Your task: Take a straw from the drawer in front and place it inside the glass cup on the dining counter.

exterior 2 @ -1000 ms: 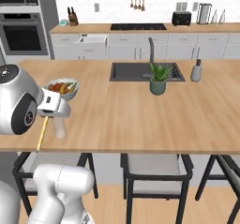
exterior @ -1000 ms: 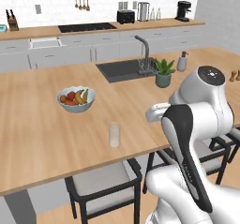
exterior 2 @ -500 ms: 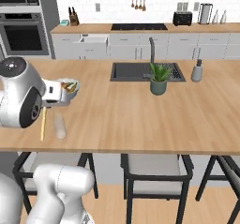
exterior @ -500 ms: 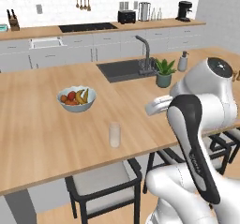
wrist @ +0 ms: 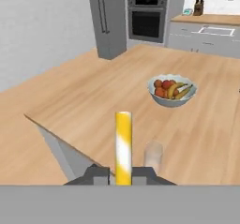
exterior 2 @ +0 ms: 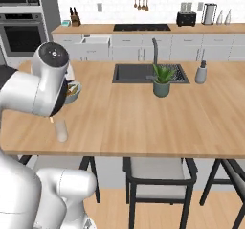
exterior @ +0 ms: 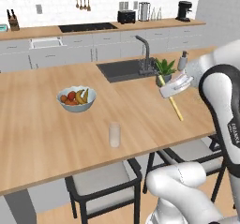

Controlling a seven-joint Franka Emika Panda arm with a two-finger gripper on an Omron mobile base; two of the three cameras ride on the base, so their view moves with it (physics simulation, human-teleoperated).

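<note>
My gripper (exterior: 172, 88) is shut on the pale yellow straw (exterior: 177, 111), which slants down and to the right over the dining counter (exterior: 37, 138), right of the sink. The glass cup (exterior: 114, 135) stands upright and empty near the counter's front edge, well left of and below the gripper. In the hand view the straw (wrist: 123, 143) points forward from between the fingertips (wrist: 96, 175), with the glass cup (wrist: 153, 154) just to its right. In the right base view my own arm covers the gripper; the glass cup (exterior 2: 61, 130) stands below it. The drawer is in view.
A white fruit bowl (exterior: 76, 98) sits behind and left of the cup. The dark sink with its faucet (exterior: 145, 54), a potted plant (exterior: 164, 70) and a soap bottle (exterior: 183, 61) occupy the counter's far right. Black stools (exterior: 105, 183) stand under the front edge.
The arm has swung right and farther over the counter, carrying the straw away from the glass cup. Cup, bowl and base have stayed put.
</note>
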